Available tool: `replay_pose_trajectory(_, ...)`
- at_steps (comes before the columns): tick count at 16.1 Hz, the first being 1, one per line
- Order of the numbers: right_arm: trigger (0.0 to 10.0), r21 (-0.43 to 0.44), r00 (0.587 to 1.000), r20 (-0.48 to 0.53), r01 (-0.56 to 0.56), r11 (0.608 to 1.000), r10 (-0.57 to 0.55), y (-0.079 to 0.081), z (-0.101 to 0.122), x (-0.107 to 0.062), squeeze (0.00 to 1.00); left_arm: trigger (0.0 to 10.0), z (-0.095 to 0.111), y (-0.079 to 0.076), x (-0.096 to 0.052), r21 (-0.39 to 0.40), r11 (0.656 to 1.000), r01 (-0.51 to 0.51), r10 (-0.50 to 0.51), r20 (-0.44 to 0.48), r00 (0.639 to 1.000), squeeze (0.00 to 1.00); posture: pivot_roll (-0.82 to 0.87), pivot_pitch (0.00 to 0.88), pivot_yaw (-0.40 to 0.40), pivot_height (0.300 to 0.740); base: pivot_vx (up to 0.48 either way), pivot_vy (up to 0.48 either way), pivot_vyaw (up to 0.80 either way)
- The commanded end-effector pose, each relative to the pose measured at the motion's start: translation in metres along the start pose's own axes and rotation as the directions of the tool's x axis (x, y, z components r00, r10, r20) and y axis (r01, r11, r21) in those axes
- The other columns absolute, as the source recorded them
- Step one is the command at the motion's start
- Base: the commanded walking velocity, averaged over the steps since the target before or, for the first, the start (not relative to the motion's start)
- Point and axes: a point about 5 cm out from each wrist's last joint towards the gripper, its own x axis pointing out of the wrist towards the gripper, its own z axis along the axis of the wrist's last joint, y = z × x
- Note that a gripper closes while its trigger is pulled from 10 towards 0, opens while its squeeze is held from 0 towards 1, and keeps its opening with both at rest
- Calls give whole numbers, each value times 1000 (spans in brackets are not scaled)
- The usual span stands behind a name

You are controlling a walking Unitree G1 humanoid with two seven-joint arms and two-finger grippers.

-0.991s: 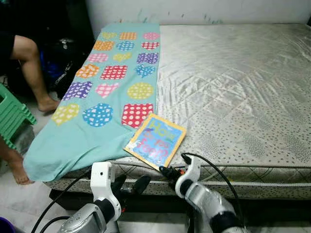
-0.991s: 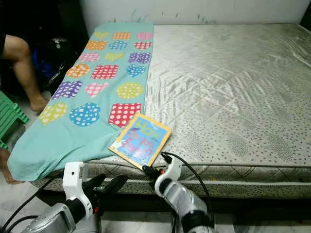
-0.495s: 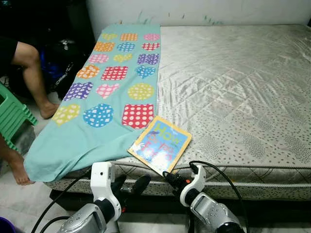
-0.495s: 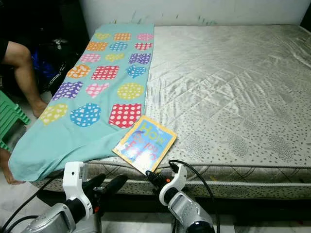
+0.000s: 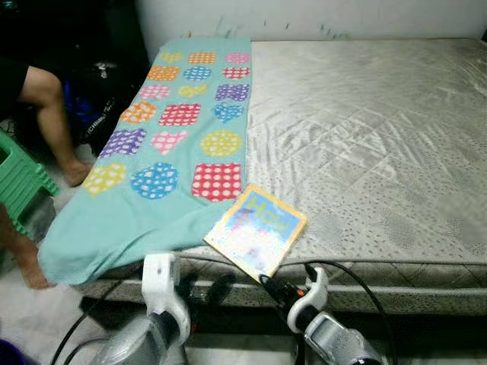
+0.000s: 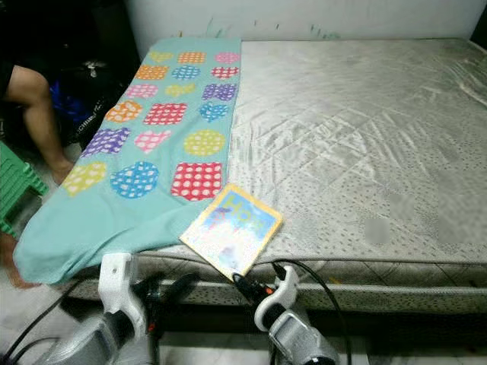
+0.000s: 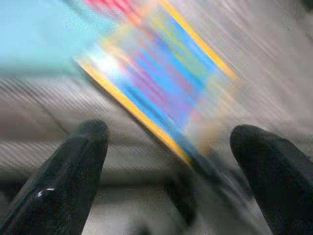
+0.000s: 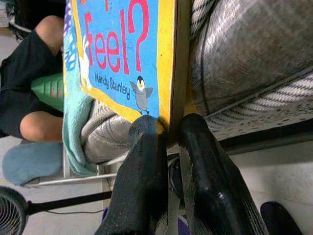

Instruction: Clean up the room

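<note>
A picture book with a yellow border and blue cover lies at the front edge of the mattress, its near corner overhanging. My right gripper is just below that edge, shut on the book's corner; in the right wrist view both fingers clamp the yellow border. My left gripper hangs open to the left of it, below the bed edge. In the blurred left wrist view its fingers stand wide apart, pointing at the book.
A teal blanket with colourful dotted patches covers the bed's left strip and drapes over the front corner. A person's legs and a green stool are on the floor at the left. A white wall runs behind the bed.
The book has slid a little toward the bed's front edge and to the right with my right gripper on its corner. The right arm has sunk lower in view.
</note>
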Motion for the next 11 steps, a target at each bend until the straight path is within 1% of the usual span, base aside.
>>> replay_pose_trajectory(1,10000,-676,863,470,219,704,184,162,109,11,0,10000,23,11,7,51,994,-97,88,153,984,0,-46,0,0,519,0,0,0)
replay_pose_trajectory(11,10000,-676,863,470,219,704,184,162,109,11,0,10000,23,11,7,51,994,-97,88,153,984,0,-46,0,0,519,0,0,0)
